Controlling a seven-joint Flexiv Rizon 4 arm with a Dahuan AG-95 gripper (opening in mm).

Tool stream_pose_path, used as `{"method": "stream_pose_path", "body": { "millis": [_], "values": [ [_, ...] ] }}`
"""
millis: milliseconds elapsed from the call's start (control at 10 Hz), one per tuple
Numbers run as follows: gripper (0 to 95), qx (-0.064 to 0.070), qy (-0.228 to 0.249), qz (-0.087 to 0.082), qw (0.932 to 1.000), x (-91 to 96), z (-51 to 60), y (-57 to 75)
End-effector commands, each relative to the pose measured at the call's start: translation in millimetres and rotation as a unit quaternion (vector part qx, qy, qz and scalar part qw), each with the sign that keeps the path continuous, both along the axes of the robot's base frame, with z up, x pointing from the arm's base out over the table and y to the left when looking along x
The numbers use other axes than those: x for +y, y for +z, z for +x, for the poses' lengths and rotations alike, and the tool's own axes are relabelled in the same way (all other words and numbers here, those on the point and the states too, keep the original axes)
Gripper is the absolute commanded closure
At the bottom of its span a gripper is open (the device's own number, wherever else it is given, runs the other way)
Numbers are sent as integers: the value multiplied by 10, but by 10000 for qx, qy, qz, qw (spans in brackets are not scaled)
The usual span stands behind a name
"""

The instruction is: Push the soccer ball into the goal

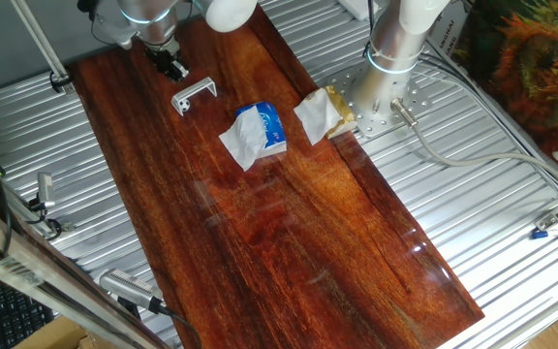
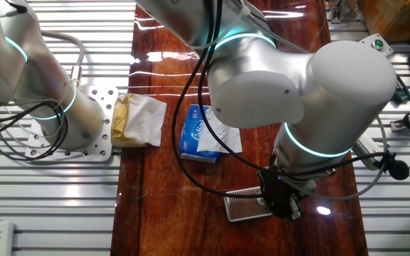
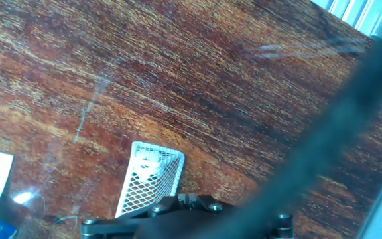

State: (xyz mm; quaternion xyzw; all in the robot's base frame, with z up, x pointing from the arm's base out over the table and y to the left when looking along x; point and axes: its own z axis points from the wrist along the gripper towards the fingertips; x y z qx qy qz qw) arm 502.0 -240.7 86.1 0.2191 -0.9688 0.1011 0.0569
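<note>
My black two-finger gripper (image 1: 170,66) hovers just beside the small white mesh-backed goal frame (image 1: 194,95); it's clenched shut. The soccer ball is hidden, so I risk shoving the goal itself.

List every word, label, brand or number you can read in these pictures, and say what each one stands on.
None can be read.
Blue packet: white lettering on its side, too blurred to read.
Box behind the arm's base: dark print, too small to read.
The goal and the crumpled paper show no text.
</note>
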Motion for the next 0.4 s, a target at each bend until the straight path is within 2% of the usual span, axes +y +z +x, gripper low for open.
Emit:
{"method": "stream_pose_path", "body": {
  "millis": [100, 400],
  "values": [
    [950, 2, 1, 24, 10000, 2, 4, -4],
    [950, 7, 5, 37, 10000, 2, 4, -4]
  ]
}}
